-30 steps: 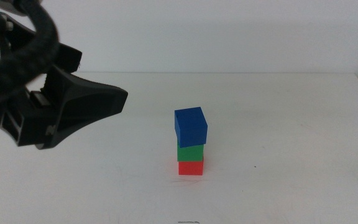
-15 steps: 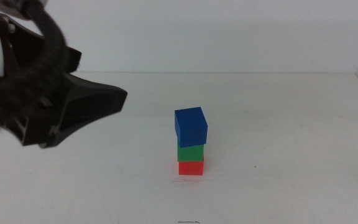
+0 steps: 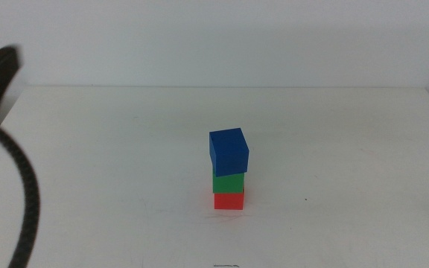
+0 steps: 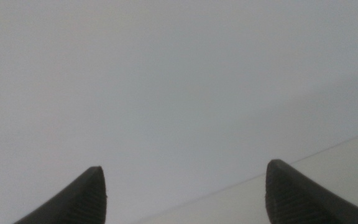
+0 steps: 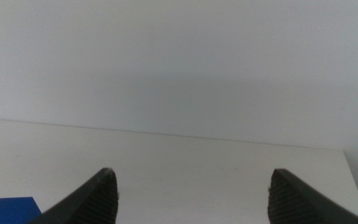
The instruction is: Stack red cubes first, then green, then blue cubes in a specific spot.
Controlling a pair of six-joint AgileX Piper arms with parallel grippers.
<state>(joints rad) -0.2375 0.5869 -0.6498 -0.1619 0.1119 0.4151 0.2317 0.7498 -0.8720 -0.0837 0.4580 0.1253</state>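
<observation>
In the middle view a stack of three cubes stands on the white table (image 3: 348,149): the red cube (image 3: 229,200) at the bottom, the green cube (image 3: 228,182) on it, and the blue cube (image 3: 229,151) on top, turned a little askew. My left gripper (image 4: 182,190) is open and empty, pulled back to the left; only its arm and cable (image 3: 6,149) show at the middle view's left edge. My right gripper (image 5: 194,196) is open and empty and out of the middle view. A blue corner (image 5: 8,208) shows in the right wrist view.
The white wall (image 3: 214,37) rises behind the table's far edge. The left arm's black cable hangs down the left side of the middle view. A small dark mark (image 3: 226,265) sits at the table's front edge.
My left gripper has drawn back to the left and left the middle view; only its arm edge and cable remain. The stack has not moved.
</observation>
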